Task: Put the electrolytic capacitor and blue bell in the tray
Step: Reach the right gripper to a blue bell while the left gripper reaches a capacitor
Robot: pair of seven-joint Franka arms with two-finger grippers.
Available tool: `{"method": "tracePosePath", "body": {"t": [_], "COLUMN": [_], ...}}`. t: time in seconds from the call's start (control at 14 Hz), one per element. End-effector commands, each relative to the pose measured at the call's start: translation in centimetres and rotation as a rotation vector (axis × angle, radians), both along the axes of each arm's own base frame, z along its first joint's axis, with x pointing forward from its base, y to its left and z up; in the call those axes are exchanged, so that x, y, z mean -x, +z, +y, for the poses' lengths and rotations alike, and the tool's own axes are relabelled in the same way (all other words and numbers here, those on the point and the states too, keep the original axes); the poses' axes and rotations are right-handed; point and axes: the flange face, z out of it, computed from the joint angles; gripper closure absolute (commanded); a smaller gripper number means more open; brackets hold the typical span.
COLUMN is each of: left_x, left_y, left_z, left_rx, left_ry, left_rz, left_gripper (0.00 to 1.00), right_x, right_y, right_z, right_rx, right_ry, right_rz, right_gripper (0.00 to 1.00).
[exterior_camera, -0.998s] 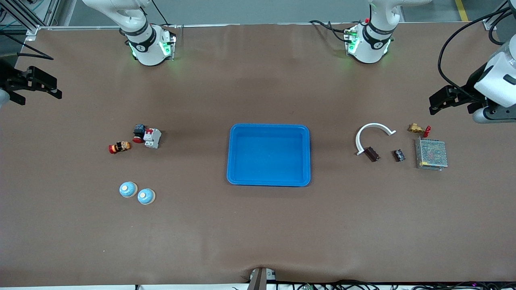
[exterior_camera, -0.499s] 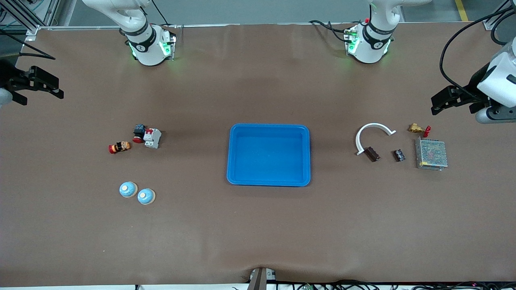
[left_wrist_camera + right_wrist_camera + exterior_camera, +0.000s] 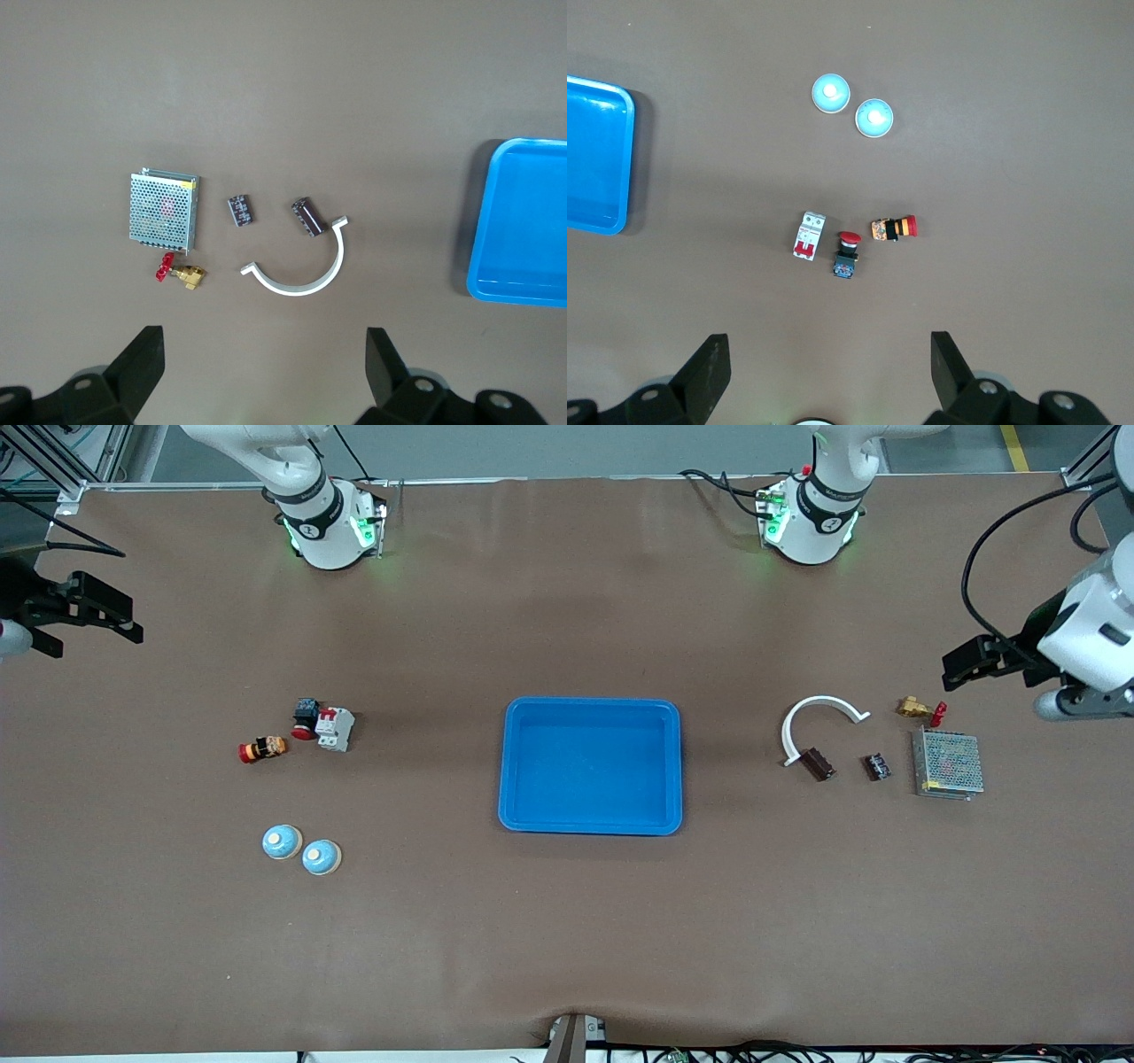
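Observation:
The bright-blue tray (image 3: 591, 707) lies empty mid-table, and its corner shows in both wrist views (image 3: 523, 221) (image 3: 594, 159). Two blue bells (image 3: 282, 842) (image 3: 321, 857) (image 3: 830, 93) sit side by side toward the right arm's end. The electrolytic capacitor (image 3: 818, 763) (image 3: 308, 217), a dark cylinder, lies on its side toward the left arm's end. My left gripper (image 3: 961, 666) (image 3: 264, 341) hangs open and empty over the table beside those parts. My right gripper (image 3: 97, 611) (image 3: 829, 341) hangs open and empty over the table's edge at the right arm's end.
A white curved clip (image 3: 819, 722), a smaller dark component (image 3: 877, 766), a brass valve with a red handle (image 3: 920, 709) and a mesh power supply (image 3: 948, 763) surround the capacitor. A circuit breaker (image 3: 335, 729), a red push button (image 3: 306, 717) and an emergency-stop button (image 3: 263, 749) lie farther from the camera than the bells.
The left gripper has drifted a little toward the brass valve. The right gripper has shifted slightly. Both stay open, and nothing on the table has moved.

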Motion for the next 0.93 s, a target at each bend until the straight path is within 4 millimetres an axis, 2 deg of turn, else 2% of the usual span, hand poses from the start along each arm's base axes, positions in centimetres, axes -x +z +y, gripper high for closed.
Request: {"method": "tracePosePath", "body": {"t": [0.0,0.21,0.36,0.43,0.5,0.64,0.86], "left_x": [-0.6,-1.0,-1.0,-1.4,-1.7,-1.9,-1.8], "left_y": [-0.4,-1.0,-1.7,-2.6,-3.1,-5.3,-8.7], "left_z": [0.5,1.7,1.8,2.1,2.7,3.0,2.5], "left_rx": [-0.020,-0.033,-0.044,-0.045,-0.043,-0.044,-0.061], "left_ry": [0.003,0.026,0.036,0.049,0.064,0.091,0.180], "left_rz": [0.012,0.022,0.036,0.046,0.049,0.042,0.039], "left_gripper": [0.00,0.00,0.00,0.00,0.00,0.00,0.00], "right_x": [-1.6,-3.3,-4.0,-4.6,-5.6,-6.4,-7.1], "right_y": [-1.4,-3.7,-4.8,-5.8,-7.6,-9.7,-13.2], "right_z": [0.7,0.6,1.4,2.1,2.6,4.7,6.6], "right_rx": [0.004,-0.009,-0.008,-0.006,-0.005,0.008,0.026], "right_ry": [0.003,0.007,0.020,0.031,0.037,0.068,0.111], "right_rz": [-0.006,0.001,0.007,-0.003,-0.003,0.003,0.075], "right_gripper": [0.00,0.00,0.00,0.00,0.00,0.00,0.00]}}
